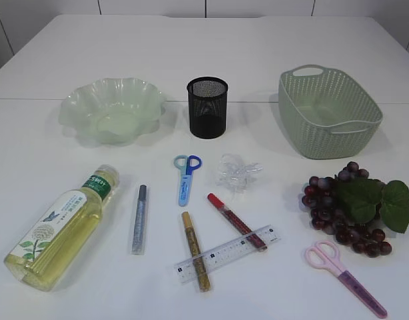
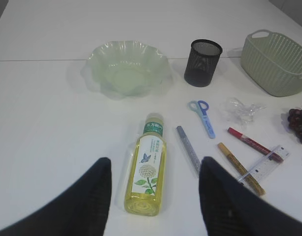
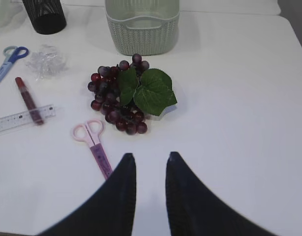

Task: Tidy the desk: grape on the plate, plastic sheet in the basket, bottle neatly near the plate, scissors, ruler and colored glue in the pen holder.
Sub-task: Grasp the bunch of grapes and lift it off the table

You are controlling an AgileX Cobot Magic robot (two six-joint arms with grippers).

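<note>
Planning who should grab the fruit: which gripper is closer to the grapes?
Right. The right gripper hangs just short of the grapes, which lie ahead of it. The left gripper hangs short of the bottle; the grapes sit far off to its right.

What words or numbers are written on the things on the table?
Bottle: the green neck band and white label carry Chinese characters, too small and blurred to read; a butterfly and a flower are drawn beside them.
Ruler: tick marks and tiny numbers, too small to read.
Blue scissors: writing along the blade, too small to read.
</note>
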